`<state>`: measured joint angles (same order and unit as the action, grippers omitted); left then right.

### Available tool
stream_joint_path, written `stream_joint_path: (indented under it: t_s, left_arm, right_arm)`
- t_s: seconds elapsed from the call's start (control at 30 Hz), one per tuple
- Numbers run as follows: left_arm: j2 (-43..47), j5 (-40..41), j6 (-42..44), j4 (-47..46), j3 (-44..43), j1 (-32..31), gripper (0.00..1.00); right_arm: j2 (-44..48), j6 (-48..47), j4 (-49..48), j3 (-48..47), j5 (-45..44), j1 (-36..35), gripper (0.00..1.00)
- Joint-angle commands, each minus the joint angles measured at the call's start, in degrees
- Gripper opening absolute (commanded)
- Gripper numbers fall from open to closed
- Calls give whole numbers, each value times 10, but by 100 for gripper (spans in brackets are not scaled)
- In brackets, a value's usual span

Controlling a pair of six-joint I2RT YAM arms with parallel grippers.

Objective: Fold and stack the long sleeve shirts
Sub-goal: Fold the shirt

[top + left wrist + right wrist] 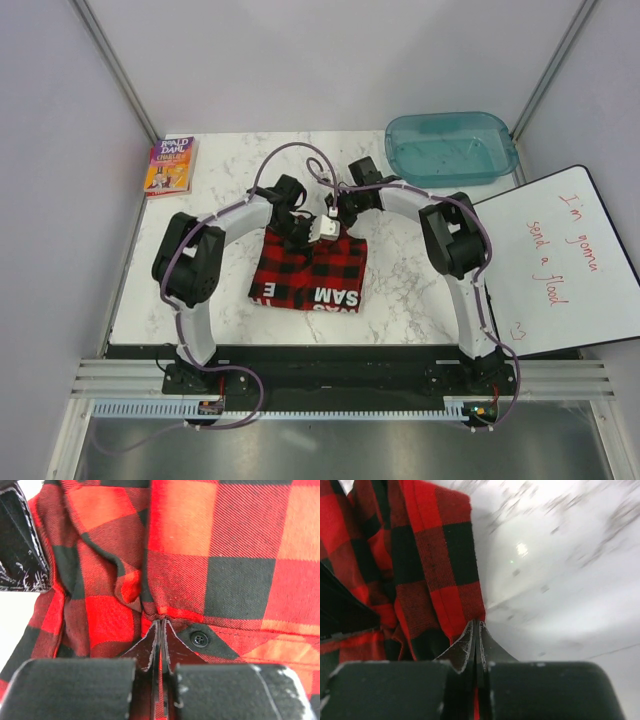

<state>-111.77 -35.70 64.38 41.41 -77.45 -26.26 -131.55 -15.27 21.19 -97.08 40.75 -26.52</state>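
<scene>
- My left gripper (159, 629) is pinched tight on a fold of the shirt (310, 272), just beside a black button (200, 639).
- My right gripper (476, 629) is pressed together on an edge of the same fabric.
- The shirt lies folded mid-table (405, 290), with white lettering (335, 298) along its near edge.
- Both grippers hold it at its far edge.

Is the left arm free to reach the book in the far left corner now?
Probably not yet: the left tool is shut on the shirt, so it must let go first. The book lies uncovered, away from the shirt.
</scene>
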Motion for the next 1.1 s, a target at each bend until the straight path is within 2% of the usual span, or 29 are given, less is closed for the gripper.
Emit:
stream_joint_path:
  t_s: [0.0,0.1,0.17,0.3,0.47,0.7,0.97,1.07]
  left_arm:
    - [51,-12,-22,3,58,-22,2]
    - [86,-23,-27,3,92,-34,2]
    - [107,-23,-31,3,106,-38,2]
    - [134,-24,-32,4,108,-38,2]
    - [146,-28,-33,4,91,-38,2]
    - [134,-23,-29,4,82,-38,2]
    - [128,-13,-34,3,71,-38,2]
    - [122,-8,-40,3,61,-36,2]
  right_arm:
    - [70,-20,32,59,29,-12,1]
    - [88,5,35,53,31,-5,7]
    - [90,23,35,37,31,2,15]
    - [79,68,38,-35,49,30,23]
    - [60,122,39,-56,143,30,18]
    - [17,165,43,-55,209,18,9]
    - [-56,157,68,-75,183,16,7]
    - [-71,125,81,-86,166,15,7]
